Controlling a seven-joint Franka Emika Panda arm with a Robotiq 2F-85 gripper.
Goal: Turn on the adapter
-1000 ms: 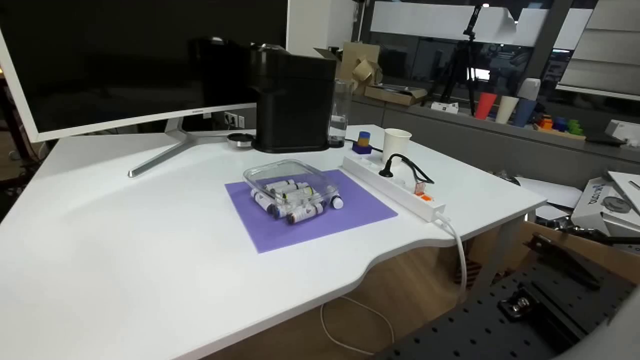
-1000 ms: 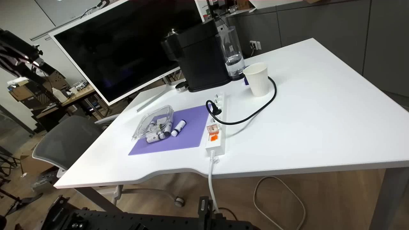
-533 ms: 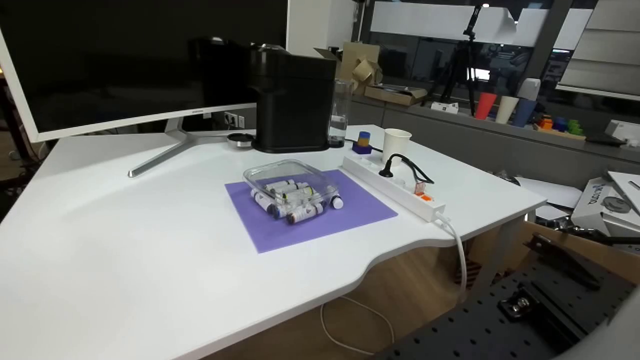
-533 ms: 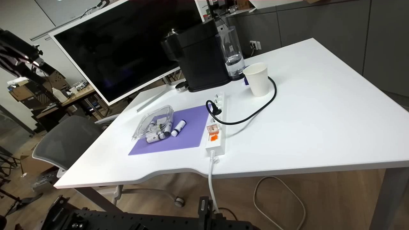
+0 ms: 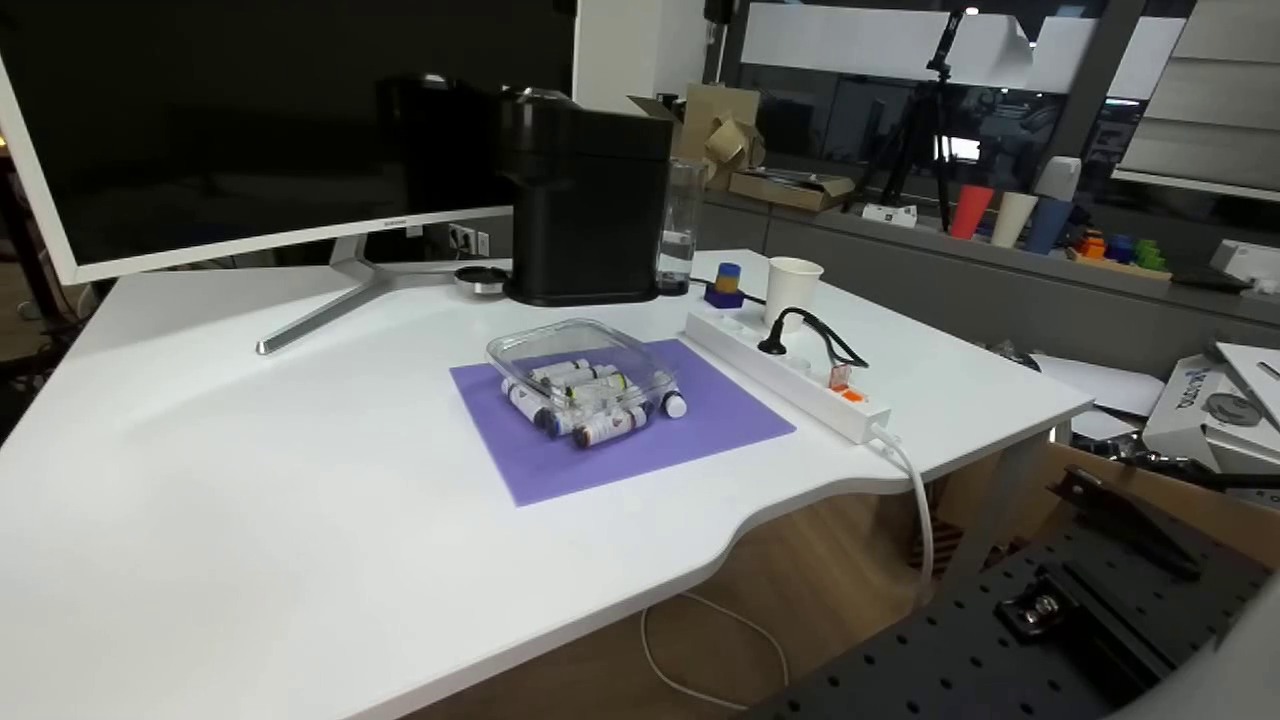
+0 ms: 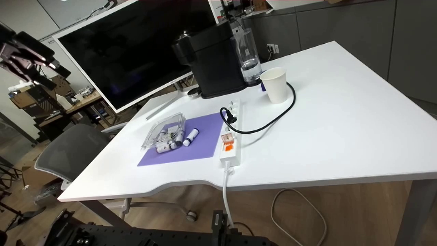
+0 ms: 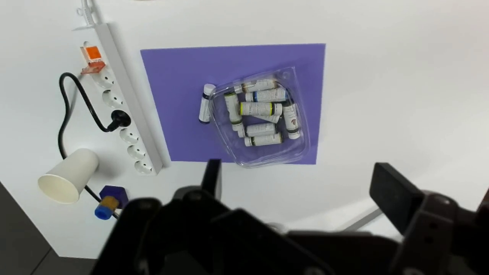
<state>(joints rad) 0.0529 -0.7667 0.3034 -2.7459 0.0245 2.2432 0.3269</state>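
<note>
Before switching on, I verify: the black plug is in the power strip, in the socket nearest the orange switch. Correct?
Not the nearest: the wrist view shows the black plug in the power strip with two sockets between it and the orange switch.

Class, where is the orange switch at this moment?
In the wrist view, the switch is at the upper left, on the power strip near its cord, left of the purple mat.

Beyond the gap between the fingers (image 7: 394, 195) in the wrist view, the bottles (image 7: 260, 130) bear printed labels (image 7: 255, 109), too small to read. Tiny letters on the lower frame (image 5: 397, 222) of the monitor (image 6: 143, 51), seen in an exterior view, appear to spell SAMSUNG. Big letters on a white box (image 5: 1195, 415) are unclear.
</note>
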